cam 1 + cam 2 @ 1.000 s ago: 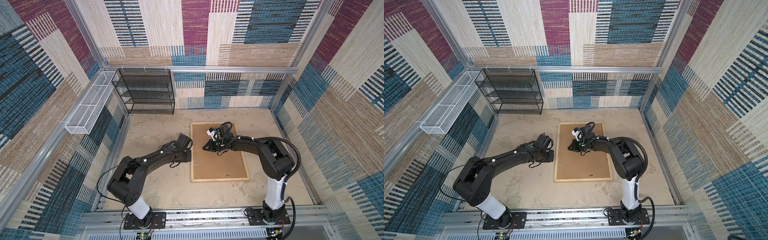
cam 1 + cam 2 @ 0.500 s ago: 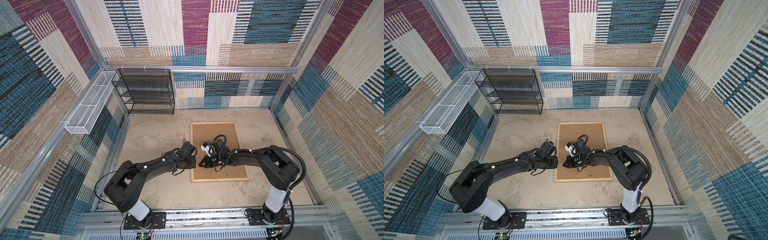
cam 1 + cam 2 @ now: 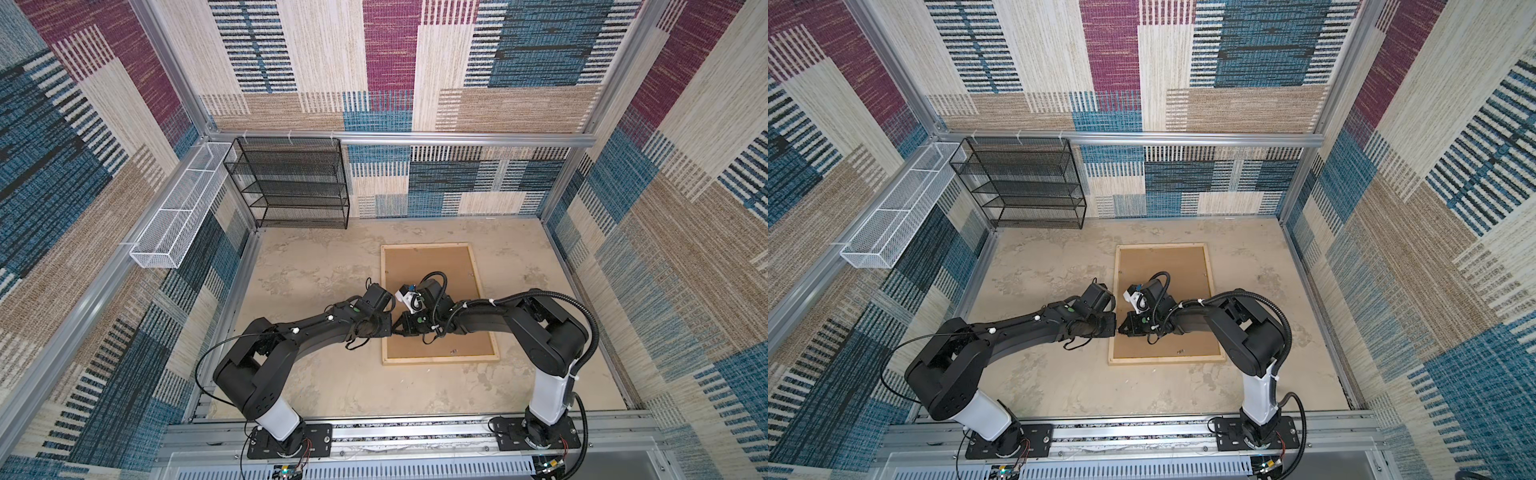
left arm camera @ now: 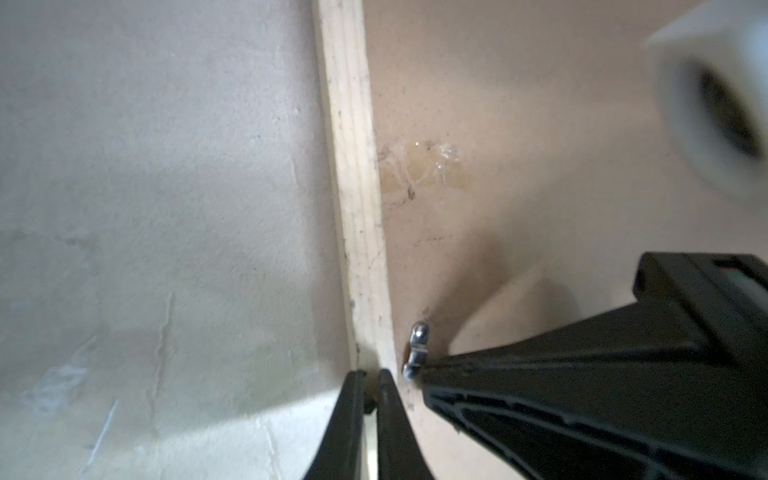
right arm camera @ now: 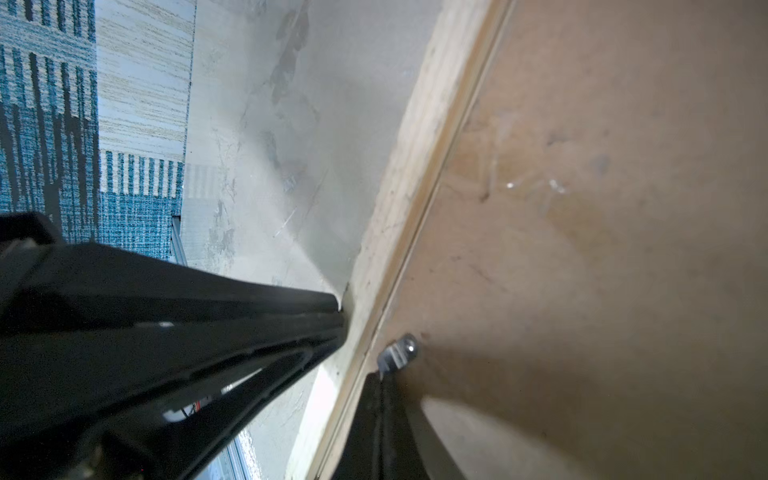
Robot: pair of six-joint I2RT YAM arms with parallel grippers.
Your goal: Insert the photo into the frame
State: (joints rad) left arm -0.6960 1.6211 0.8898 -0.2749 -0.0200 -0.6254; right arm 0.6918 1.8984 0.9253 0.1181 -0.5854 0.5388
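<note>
The frame (image 3: 440,360) (image 3: 1167,360) of pale wood lies flat on the floor in both top views, back side up, with a brown backing sheet (image 3: 432,266) filling it. The photo is hidden. My left gripper (image 3: 390,330) (image 4: 372,374) sits at the frame's left bar (image 4: 357,187), its jaws nearly together around the bar's edge. My right gripper (image 3: 398,328) (image 5: 380,376) reaches across from the right and is shut. Its tip touches a small metal tab (image 4: 417,349) (image 5: 397,353) on the backing just inside that bar. The two tips almost meet.
A black mesh shelf rack (image 3: 291,183) stands against the back wall at the left. A white wire basket (image 3: 178,208) hangs on the left wall rail. Old tape marks (image 4: 419,170) show on the backing near the bar. Patterned walls enclose the floor.
Both grippers have slid along the frame's left bar toward the near end. The left jaws have drawn closer together. The frame has stayed in place.
</note>
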